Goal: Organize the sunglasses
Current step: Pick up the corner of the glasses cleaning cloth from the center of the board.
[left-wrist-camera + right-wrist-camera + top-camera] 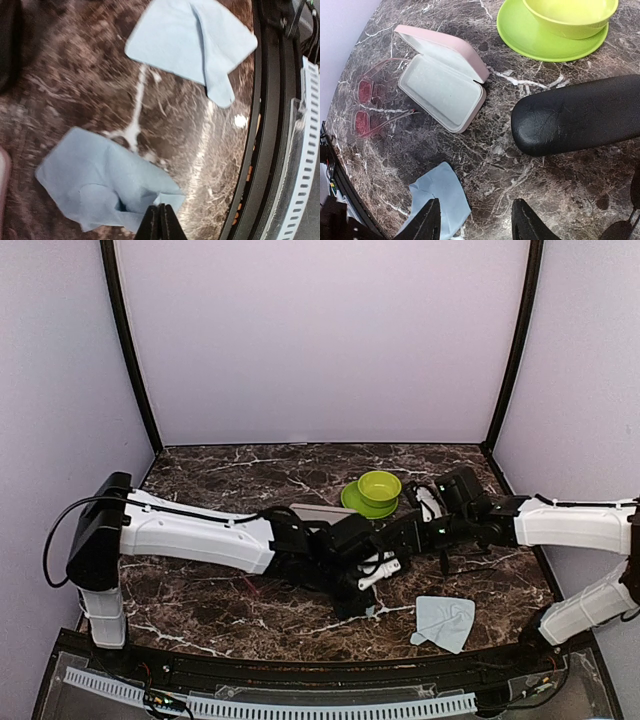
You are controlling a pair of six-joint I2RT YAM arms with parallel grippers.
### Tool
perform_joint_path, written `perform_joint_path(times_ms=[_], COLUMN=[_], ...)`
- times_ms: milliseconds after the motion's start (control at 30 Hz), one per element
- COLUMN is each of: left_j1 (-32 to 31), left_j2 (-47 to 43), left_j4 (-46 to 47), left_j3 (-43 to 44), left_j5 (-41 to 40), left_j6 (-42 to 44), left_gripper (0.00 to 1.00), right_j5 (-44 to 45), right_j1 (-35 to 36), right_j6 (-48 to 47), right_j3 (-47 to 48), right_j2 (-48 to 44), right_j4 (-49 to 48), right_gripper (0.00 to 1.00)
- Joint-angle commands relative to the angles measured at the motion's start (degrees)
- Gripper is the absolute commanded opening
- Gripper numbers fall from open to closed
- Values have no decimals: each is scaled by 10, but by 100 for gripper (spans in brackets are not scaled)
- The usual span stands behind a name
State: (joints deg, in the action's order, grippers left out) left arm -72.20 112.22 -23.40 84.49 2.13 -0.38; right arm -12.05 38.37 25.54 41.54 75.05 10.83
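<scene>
The red-pink sunglasses lie flat on the marble, left of the open pink case. A thin black wire frame with a dark lens shows at the bottom right corner of the right wrist view. My left gripper is shut, and the edge of a crumpled blue cloth bunches up into its tips. My right gripper hangs open over bare marble with nothing between its fingers. The same cloth lies by its left finger, and the black oval case lies ahead to the right.
A lime bowl stands on a green plate at the back centre. A second blue cloth lies near the front right. The black front rail runs close beside the left gripper. Both arms reach in close together at the middle of the table.
</scene>
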Motion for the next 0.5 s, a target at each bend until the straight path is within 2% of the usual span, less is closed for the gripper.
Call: perform_joint_path(times_ms=[0,100,167,300,467], left_j1=[-17,-21,-21,-21,-2], left_j2=[20,21,21,16,-21], left_j4=[-48,-51,-51,-61,-35], left_j3=[15,15,16,23,3], left_j5=[39,55,79,104,120], left_j6=[-22,-24,-18,-7,-4], left_gripper=[7,9,14,37,57], right_j5=[14,14,11,4,-18], right_j1=[-7,-7,-8,-8,-5], right_j6=[0,2,3,6,17], right_j3=[-14,-19,-19,-25,-49], right_j2=[-16,-19,-19,-14,-6], right_j4=[-3,-7,-7,-8,-30], right_gripper=[49,49,49,49,48])
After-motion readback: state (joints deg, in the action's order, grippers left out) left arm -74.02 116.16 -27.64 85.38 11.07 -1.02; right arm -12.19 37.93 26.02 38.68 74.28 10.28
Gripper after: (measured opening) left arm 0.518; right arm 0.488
